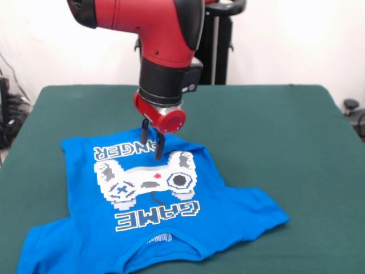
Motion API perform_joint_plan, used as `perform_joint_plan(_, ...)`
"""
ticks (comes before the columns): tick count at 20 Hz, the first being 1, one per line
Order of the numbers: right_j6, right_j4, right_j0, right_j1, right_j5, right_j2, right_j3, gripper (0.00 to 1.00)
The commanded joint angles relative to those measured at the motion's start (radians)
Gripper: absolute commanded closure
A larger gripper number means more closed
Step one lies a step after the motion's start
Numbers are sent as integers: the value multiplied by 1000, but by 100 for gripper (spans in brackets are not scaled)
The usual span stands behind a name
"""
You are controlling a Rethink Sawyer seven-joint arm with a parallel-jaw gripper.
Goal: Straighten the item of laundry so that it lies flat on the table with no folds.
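The bright blue T-shirt (pixel 142 194) lies print-up on the dark green table (pixel 274 125), left of centre and near the front. Its collar faces the camera and its hem faces the robot. The controller print shows in full, but my gripper hides part of the "GAME CHANGER" lettering. Both sleeves are spread out. The far right hem corner looks drawn in and the cloth there is rumpled. The lower left part runs off the picture's bottom edge. My gripper (pixel 153 142) points straight down at the far hem, over the "CHANGER" lettering. Its two dark fingers stand slightly apart, tips at the cloth. The cloth is not lifted.
The robot's black pedestal (pixel 219 45) stands behind the table's far edge. Cables and dark gear (pixel 11 114) sit off the table's left side. A small dark object (pixel 351 107) is off the right side. Green tabletop shows to the right of the shirt.
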State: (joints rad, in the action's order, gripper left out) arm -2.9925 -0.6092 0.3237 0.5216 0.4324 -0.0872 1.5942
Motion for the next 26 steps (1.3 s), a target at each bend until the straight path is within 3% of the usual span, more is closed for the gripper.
perform_joint_plan(1,135,60,7,-55,97,-132,141,0)
perform_joint_plan(11,76,64,-64,-75,133,-69,171,0)
perform_joint_plan(26,155,161,10,-112,286,-150,182,0)
